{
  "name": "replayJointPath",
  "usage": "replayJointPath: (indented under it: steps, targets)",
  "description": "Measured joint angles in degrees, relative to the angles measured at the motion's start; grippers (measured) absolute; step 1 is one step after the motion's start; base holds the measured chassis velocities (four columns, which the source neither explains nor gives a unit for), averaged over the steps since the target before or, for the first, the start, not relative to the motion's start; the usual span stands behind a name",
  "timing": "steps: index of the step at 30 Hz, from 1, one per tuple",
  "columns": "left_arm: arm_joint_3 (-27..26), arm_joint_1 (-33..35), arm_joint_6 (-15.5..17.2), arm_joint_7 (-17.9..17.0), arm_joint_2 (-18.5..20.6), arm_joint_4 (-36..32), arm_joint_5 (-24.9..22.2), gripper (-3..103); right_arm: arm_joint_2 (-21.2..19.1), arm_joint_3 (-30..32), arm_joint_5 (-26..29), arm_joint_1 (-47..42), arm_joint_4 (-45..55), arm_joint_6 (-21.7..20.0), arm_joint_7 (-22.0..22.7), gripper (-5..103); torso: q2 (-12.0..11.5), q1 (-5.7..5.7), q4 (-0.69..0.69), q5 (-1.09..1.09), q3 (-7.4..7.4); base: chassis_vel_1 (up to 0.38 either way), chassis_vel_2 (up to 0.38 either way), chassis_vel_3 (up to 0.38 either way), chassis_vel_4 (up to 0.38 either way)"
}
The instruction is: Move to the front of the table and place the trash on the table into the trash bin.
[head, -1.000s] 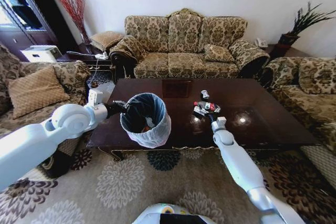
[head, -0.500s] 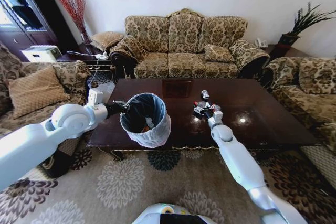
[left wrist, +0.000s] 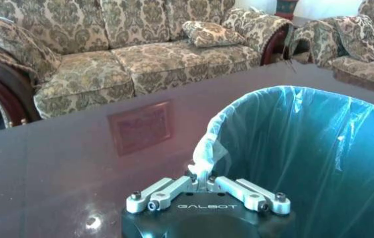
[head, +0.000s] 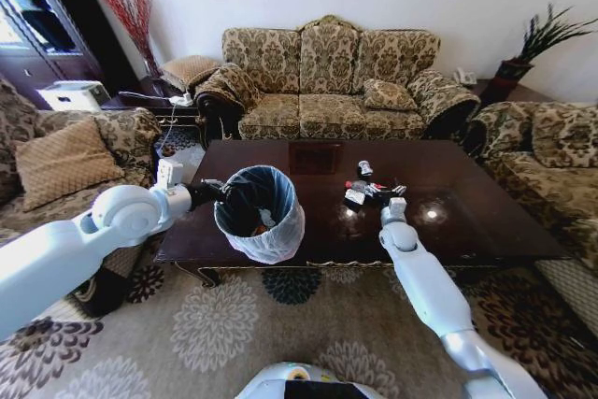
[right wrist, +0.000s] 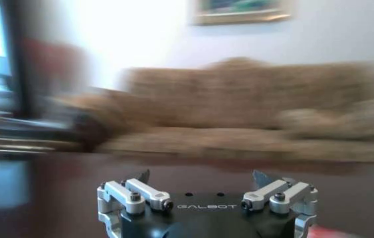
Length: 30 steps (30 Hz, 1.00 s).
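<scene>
The trash bin (head: 259, 213), lined with a translucent bag, hangs over the near left part of the dark table (head: 486, 203). My left gripper (head: 213, 192) is shut on its rim. In the left wrist view the left gripper (left wrist: 203, 174) pinches the bag edge of the trash bin (left wrist: 319, 148). Trash (head: 366, 192), a bottle with a red label among wrappers, lies mid-table, with a small can (head: 364, 168) just behind it. My right gripper (head: 397, 196) hovers just right of the pile. The right wrist view shows the right gripper (right wrist: 200, 176) open and holding nothing.
A patterned sofa (head: 327, 81) stands behind the table, with armchairs at the left (head: 65, 151) and right (head: 547, 142). A floral rug (head: 215, 324) covers the floor in front. Some litter lies inside the bin.
My right gripper has swung from the trash pile a little to the right. The pile, the bin and the left arm have stayed put.
</scene>
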Motion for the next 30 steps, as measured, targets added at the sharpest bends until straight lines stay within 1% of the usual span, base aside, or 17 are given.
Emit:
replayJointPath:
  steps: [1,2,3,4,5,6,8,9,12,13,15,18,24,25,26,28,30]
  targets:
    - [0.0,0.0,0.0,0.0,0.0,-0.01,0.0,0,-0.29,0.36,0.33,-0.78,0.24,2.14,-6.46,100,0.01,-0.02,-0.02,-0.03,-0.01,0.0,0.0,0.0,0.0]
    - [0.0,0.0,0.0,0.0,0.0,-0.01,0.0,0,-0.29,0.36,0.33,-0.78,0.24,2.14,-6.46,100,0.01,-0.02,-0.02,-0.03,-0.01,0.0,0.0,0.0,0.0]
    - [0.0,0.0,0.0,0.0,0.0,-0.01,0.0,0,-0.12,0.52,-2.59,-0.69,-0.58,3.01,-6.46,100,0.02,-0.03,-0.02,-0.02,-0.02,0.0,0.0,0.0,0.0]
    - [0.0,0.0,0.0,0.01,0.0,-0.01,0.0,0,0.24,0.55,-5.63,-0.36,-1.42,2.16,-3.19,100,0.02,-0.04,-0.01,-0.02,-0.02,0.0,0.0,0.0,0.0]
    - [0.0,0.0,-0.01,0.02,0.0,-0.02,0.0,0,0.98,0.46,-9.13,0.92,-3.75,-0.61,4.03,100,0.02,-0.03,0.01,0.01,-0.01,0.0,0.0,0.0,0.0]
    - [0.0,0.0,-0.01,0.02,0.0,-0.02,0.0,0,0.98,0.46,-9.13,0.92,-3.75,-0.61,4.03,100,0.02,-0.03,0.01,0.01,-0.01,0.0,0.0,0.0,0.0]
    - [0.0,0.0,-0.01,0.01,0.0,-0.01,0.0,0,1.62,0.43,-10.93,2.56,-6.56,-0.95,7.74,100,0.01,-0.01,0.02,-0.01,-0.01,0.0,0.0,0.0,0.0]
    - [0.0,0.0,-0.01,0.0,0.0,0.0,0.0,0,1.85,0.24,-11.91,3.42,-8.74,0.07,8.0,100,0.01,0.01,0.01,-0.02,0.0,0.0,0.0,0.0,0.0]
    - [0.0,0.0,-0.01,0.0,0.0,-0.01,0.0,0,2.17,-0.09,-12.2,4.24,-11.13,1.37,7.29,100,0.01,0.01,0.01,-0.02,0.0,0.0,0.0,0.0,0.0]
    - [0.0,0.0,-0.01,0.0,0.0,-0.01,0.0,0,3.05,-0.37,-12.45,5.32,-14.39,3.1,6.19,100,0.01,0.0,0.0,-0.02,-0.01,0.0,0.0,0.0,0.0]
    - [0.0,0.0,-0.01,0.0,0.0,-0.01,0.0,0,3.53,-0.45,-12.54,5.82,-15.77,3.69,5.78,100,0.01,-0.01,0.0,-0.01,-0.01,0.0,0.0,0.0,0.0]
    - [0.0,0.0,-0.01,0.01,0.0,-0.01,0.0,0,6.58,-0.82,-14.04,9.13,-23.99,6.1,4.59,100,0.01,-0.01,0.01,0.0,-0.01,0.0,0.0,0.0,0.0]
    - [0.0,0.0,-0.01,0.0,0.0,0.0,0.0,0,8.97,-1.27,-14.25,11.63,-29.45,7.09,3.08,100,0.01,0.0,0.02,-0.03,0.0,0.0,0.0,0.0,0.0]
    - [0.0,0.0,-0.01,0.0,0.0,0.0,0.0,0,9.87,-1.39,-14.49,12.5,-31.21,7.6,2.55,103,0.01,0.0,0.01,-0.01,0.0,0.0,0.0,0.0,0.0]
    - [0.0,0.0,-0.01,0.0,0.0,0.0,0.0,0,9.87,-1.39,-14.49,12.5,-31.21,7.6,2.55,103,0.01,0.0,0.01,-0.01,0.0,0.0,0.0,0.0,0.0]
    - [0.0,0.0,-0.01,0.01,0.0,0.0,0.0,0,11.22,-1.29,-15.06,14.08,-33.8,8.11,2.71,96,0.01,-0.01,0.01,-0.01,-0.01,0.0,0.0,0.0,0.0]
    - [0.0,0.0,-0.01,0.01,0.0,0.0,0.0,0,11.51,-1.17,-15.28,14.6,-34.54,8.1,2.98,92,0.01,-0.01,0.02,-0.01,-0.01,0.0,0.0,0.0,0.0]
